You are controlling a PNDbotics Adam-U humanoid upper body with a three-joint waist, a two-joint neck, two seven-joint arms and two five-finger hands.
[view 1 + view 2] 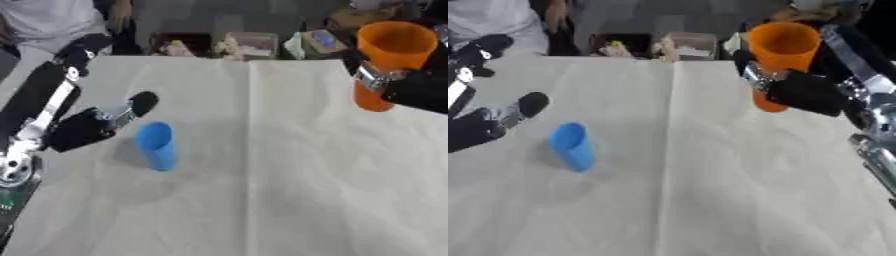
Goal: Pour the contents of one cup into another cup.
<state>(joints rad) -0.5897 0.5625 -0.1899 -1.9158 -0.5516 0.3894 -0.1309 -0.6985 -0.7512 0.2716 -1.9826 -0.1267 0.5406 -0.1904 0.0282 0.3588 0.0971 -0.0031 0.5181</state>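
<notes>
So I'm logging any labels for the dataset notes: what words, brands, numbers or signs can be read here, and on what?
None can be read.
Orange cup, held in the right hand: plain, no print visible.
Blue cup, near the left hand: plain, no print visible.
Packages behind the table's far edge: coloured patches, too blurred to read.

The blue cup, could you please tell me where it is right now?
The blue cup stands on the table left of centre, just beside the left hand, far from the orange cup in the right hand.
</notes>
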